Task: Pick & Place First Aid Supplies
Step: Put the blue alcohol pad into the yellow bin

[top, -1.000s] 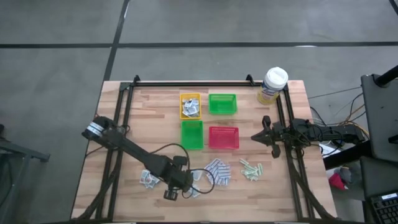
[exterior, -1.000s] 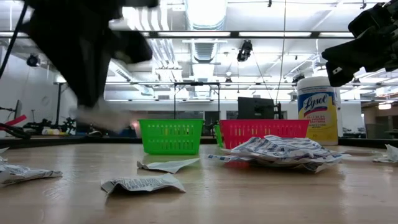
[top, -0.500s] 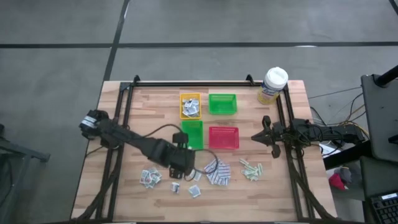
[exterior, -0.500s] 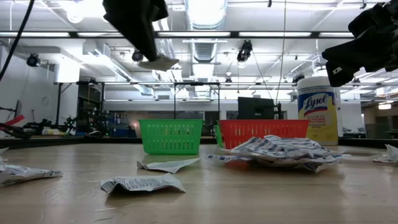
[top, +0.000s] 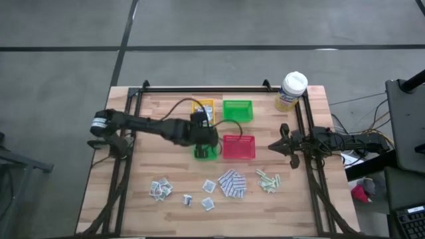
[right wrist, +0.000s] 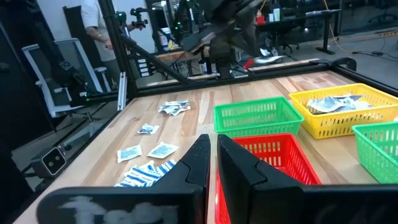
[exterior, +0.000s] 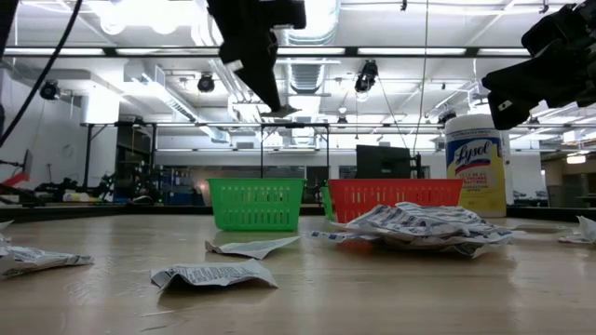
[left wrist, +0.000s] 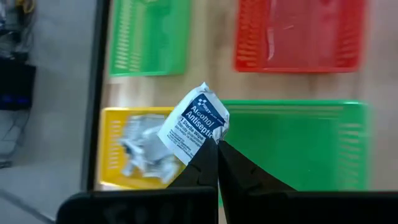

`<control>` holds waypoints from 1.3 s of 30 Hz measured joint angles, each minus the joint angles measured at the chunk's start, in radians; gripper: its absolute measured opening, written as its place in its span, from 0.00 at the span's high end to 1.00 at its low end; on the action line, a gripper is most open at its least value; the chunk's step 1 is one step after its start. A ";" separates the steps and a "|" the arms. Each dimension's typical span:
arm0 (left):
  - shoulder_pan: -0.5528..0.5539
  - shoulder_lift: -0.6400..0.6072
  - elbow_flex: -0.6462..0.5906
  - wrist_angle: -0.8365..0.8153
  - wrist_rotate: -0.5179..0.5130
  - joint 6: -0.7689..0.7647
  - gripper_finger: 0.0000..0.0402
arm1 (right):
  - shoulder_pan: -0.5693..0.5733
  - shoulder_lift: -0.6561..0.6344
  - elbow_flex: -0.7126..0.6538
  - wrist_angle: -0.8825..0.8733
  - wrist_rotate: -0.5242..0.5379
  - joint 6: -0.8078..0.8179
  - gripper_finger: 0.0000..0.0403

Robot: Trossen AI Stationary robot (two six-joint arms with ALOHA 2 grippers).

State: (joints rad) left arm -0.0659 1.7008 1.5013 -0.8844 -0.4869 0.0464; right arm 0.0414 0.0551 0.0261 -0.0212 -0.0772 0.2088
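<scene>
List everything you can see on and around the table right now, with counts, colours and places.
Trays: four; yellow and green at the back, green and red in front.
White-grey sachets: several loose at front left; more in the yellow tray; one held.
Blue-and-white pads: one pile, front centre.
Pale green strips: small cluster, front right.
Canister: one, yellow with white lid, back right corner.
Left gripper: fingers shut on the held sachet, above the trays.
Right gripper: waits at the right edge.
</scene>
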 joint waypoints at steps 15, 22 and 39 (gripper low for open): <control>0.305 0.024 -0.001 0.126 0.103 0.237 1.00 | 0.000 0.000 0.000 0.000 0.000 0.000 0.93; 0.432 0.069 -0.001 0.134 0.264 0.252 1.00 | 0.000 0.000 0.000 0.000 0.000 0.000 0.93; 0.509 0.198 -0.007 0.134 0.385 0.234 1.00 | 0.000 0.000 0.000 0.000 0.000 0.000 0.93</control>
State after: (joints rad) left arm 0.4435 1.8992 1.4946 -0.7500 -0.1017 0.2804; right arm 0.0414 0.0551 0.0261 -0.0216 -0.0772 0.2087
